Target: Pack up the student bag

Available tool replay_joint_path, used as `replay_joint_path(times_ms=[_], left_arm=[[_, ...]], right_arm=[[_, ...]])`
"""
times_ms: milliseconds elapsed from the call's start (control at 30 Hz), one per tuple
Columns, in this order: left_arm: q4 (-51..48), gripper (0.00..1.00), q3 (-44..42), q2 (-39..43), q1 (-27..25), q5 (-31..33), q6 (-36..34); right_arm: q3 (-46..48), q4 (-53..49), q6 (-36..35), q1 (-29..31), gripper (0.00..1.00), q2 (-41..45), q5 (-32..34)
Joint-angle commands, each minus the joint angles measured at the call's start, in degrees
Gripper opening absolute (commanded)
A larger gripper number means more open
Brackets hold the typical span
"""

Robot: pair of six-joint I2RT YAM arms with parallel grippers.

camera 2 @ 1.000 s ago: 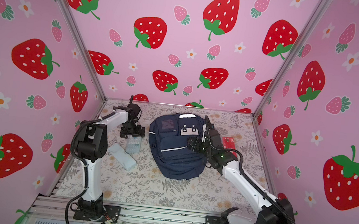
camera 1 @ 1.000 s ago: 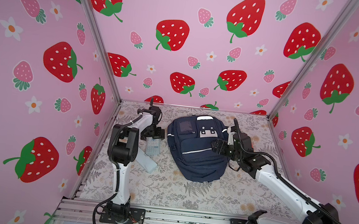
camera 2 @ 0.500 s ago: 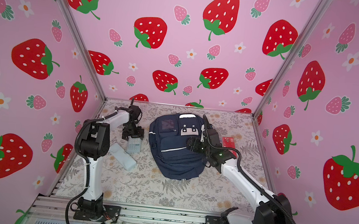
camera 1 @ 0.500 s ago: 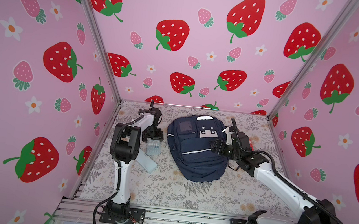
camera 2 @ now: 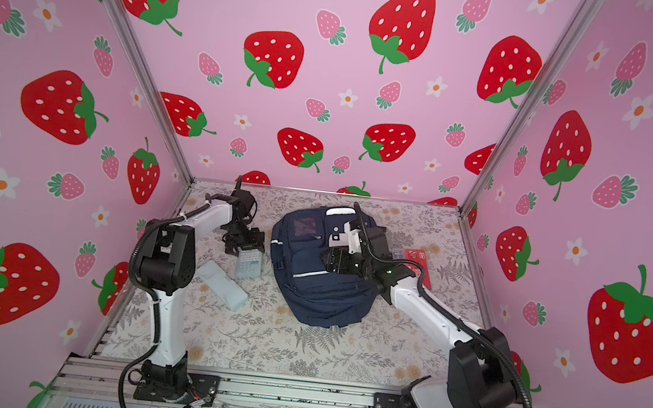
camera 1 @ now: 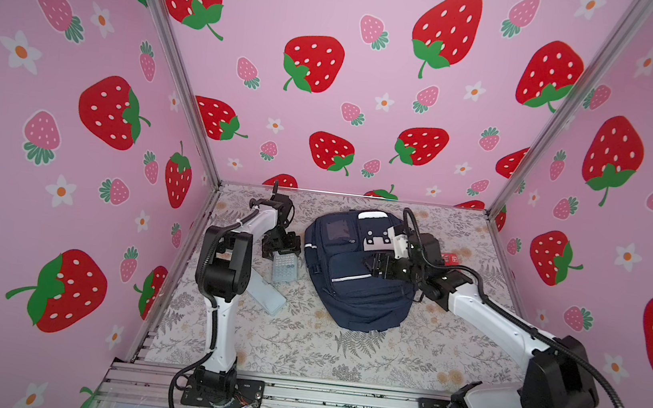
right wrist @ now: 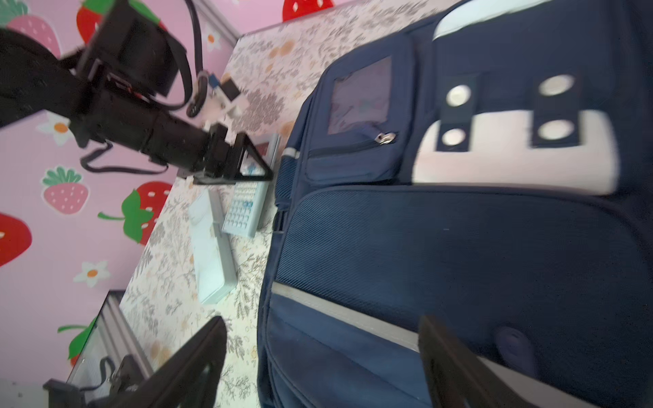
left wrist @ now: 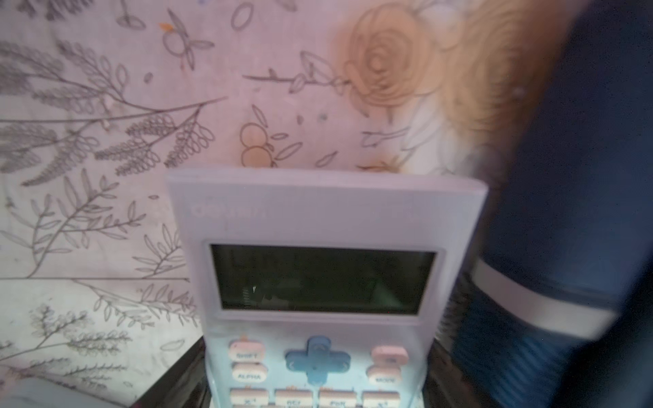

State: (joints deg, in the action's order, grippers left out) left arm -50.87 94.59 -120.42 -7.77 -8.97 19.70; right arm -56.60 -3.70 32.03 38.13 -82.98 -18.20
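Note:
The student bag (camera 1: 353,283) (camera 2: 319,288) lies flat mid-table, navy with white stripes and a white patch with black squares. A pale blue calculator (camera 1: 284,269) (camera 2: 247,265) lies just left of it. My left gripper (camera 1: 281,248) (left wrist: 314,388) points down over the calculator's far end. Its dark fingers (left wrist: 176,381) press against both long sides of the calculator (left wrist: 318,212). My right gripper (camera 1: 378,263) (right wrist: 318,353) hovers open over the front of the bag (right wrist: 459,247), jaws wide apart with nothing between them.
A pale blue pencil case (camera 1: 266,296) (camera 2: 223,285) lies at an angle near the left arm's base. A red flat item (camera 1: 450,259) (camera 2: 415,257) sits right of the bag, partly behind the right arm. Pink walls enclose three sides.
My left gripper has stayed low at the calculator's far end and narrowed onto its sides. The right gripper has slid leftward over the bag's front.

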Motion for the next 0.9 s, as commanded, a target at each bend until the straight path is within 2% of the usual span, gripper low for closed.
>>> replay_joint_path(times_ms=[0,100,167,300,467,800,867], left_arm=[[0.1,0.26,-0.5,7.1,-0.1,-6.1,1.7],[1.3,0.19,-2.2,11.2,-0.3,-9.2,2.9],[2.7,0.18,-4.5,14.3,-0.5,-11.3,4.3],[6.2,0.18,-9.8,19.6,-0.8,-16.1,7.2],[9.0,0.17,-15.5,25.1,-1.6,-19.2,9.1],[15.4,0.14,-23.2,28.9,-4.4,-21.1,13.4],[15.9,0.14,-23.9,29.2,-5.0,-21.0,13.6]], right_arm=[[-5.5,1.1,-3.8,4.6,0.81,-5.3,-4.7],[-10.4,0.7,-4.3,9.0,0.74,-10.8,-3.8],[-13.1,1.7,-3.3,10.8,0.70,-14.2,-3.7],[-14.8,6.2,1.7,11.6,0.66,-17.6,-4.5],[-15.8,11.3,5.6,11.7,0.63,-20.3,-9.7],[-17.5,11.8,6.6,13.1,0.57,-23.7,-12.5],[-17.9,11.4,6.6,13.2,0.54,-24.3,-12.7]])
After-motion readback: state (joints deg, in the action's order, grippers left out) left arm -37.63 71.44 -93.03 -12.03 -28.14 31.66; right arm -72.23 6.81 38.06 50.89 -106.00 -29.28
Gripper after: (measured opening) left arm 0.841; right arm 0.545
